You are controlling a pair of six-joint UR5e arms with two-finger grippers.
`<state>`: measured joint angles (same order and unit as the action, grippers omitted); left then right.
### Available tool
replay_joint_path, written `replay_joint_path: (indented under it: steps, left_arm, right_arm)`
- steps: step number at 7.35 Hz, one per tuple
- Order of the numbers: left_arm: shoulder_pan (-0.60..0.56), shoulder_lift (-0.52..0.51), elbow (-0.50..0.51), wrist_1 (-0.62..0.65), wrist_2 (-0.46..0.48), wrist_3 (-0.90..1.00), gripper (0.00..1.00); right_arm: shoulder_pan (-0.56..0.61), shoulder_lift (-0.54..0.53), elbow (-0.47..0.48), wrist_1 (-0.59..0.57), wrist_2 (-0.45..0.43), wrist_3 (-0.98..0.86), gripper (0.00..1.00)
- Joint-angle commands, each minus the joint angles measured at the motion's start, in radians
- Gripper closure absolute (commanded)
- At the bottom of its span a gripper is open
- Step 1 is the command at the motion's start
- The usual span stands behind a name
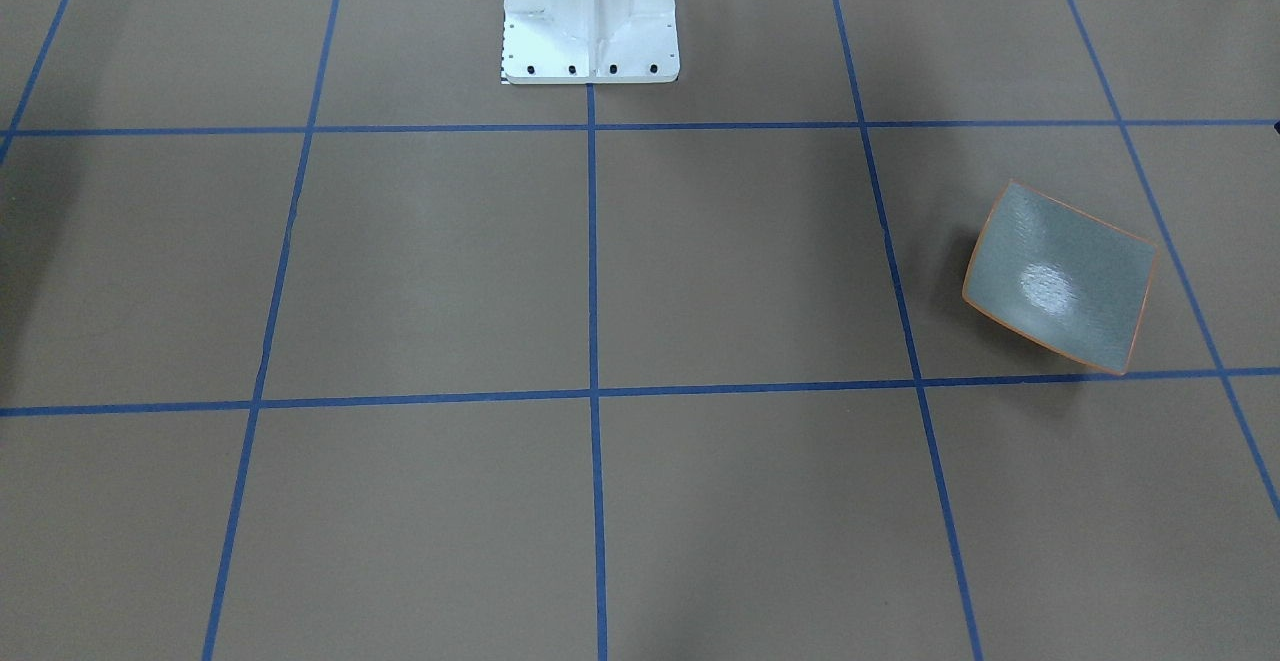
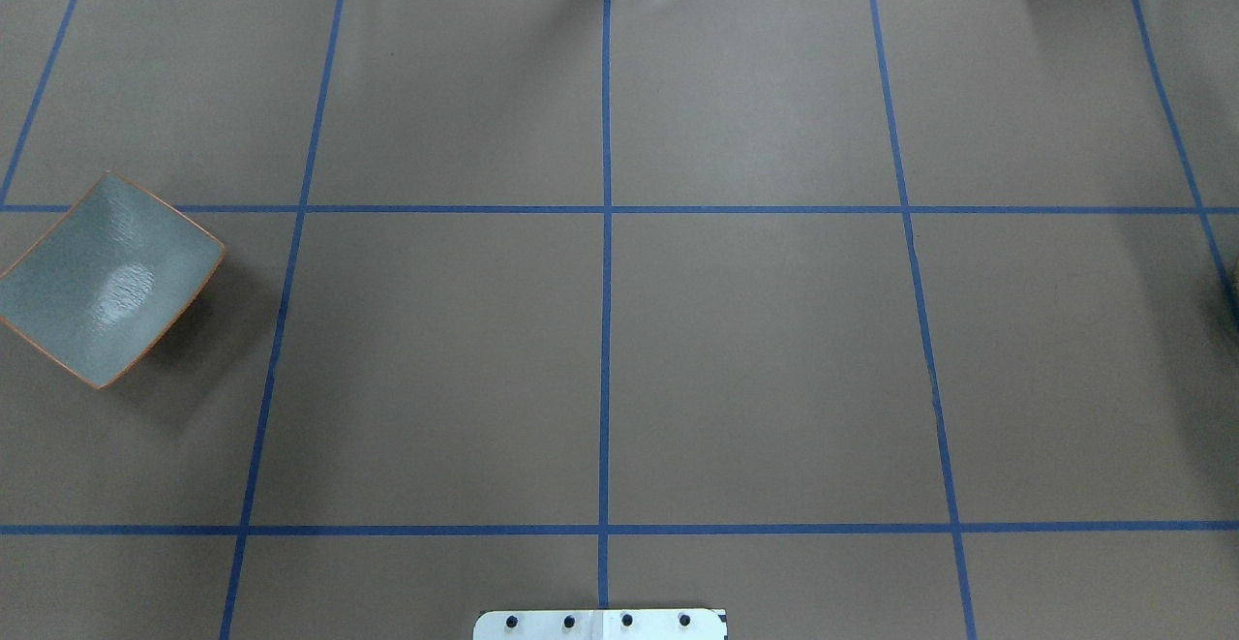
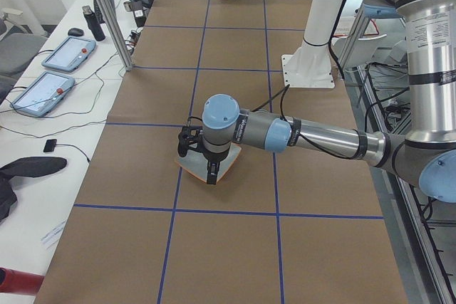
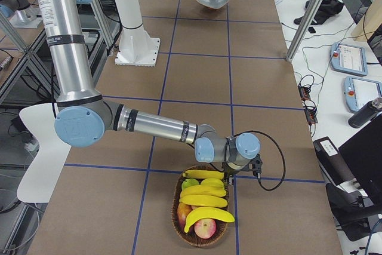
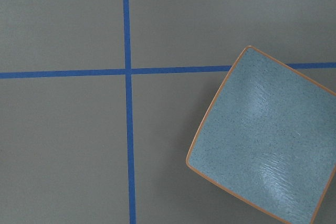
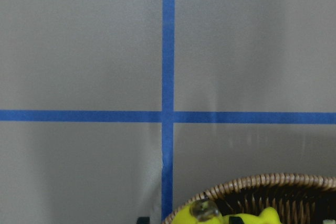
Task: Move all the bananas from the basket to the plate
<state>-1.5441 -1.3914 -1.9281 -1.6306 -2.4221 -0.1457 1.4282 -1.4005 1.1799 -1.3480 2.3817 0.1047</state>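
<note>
Brown table (image 2: 755, 350); left tool (image 3: 211, 176) partly hides plate (image 3: 230, 159); basket (image 6: 262, 182) cropped.

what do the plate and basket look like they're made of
The plate looks like glazed ceramic: glossy speckled grey-green surface with a bright glare patch and a thin orange rim. The basket looks like woven wicker or similar: brown braided strands along its rim.

Faced the robot's base (image 1: 590, 31) from across the table (image 1: 750, 271), steeply down; looked forward from behind it. Caught the plate (image 1: 1060, 276) in both. Sighted along the table from each end. Hung close at the wrists over plate and basket (image 6: 273, 183).
</note>
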Motion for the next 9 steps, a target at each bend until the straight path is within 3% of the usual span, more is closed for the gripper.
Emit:
replay_joint_path:
  steps: [1,4,9]
  left_arm:
    - [-0.001,0.0,-0.002,0.0,0.0,0.0,0.0]
    - [-0.002,0.002,-0.02,0.001,0.0,-0.002,0.0]
    - [-0.001,0.002,-0.023,0.003,0.0,-0.002,0.0]
  right_arm:
    - [0.0,0.0,0.001,0.001,0.001,0.0,0.96]
    - [0.0,0.0,0.018,0.001,-0.001,-0.016,1.0]
    - [0.032,-0.04,0.139,-0.049,0.05,-0.02,1.0]
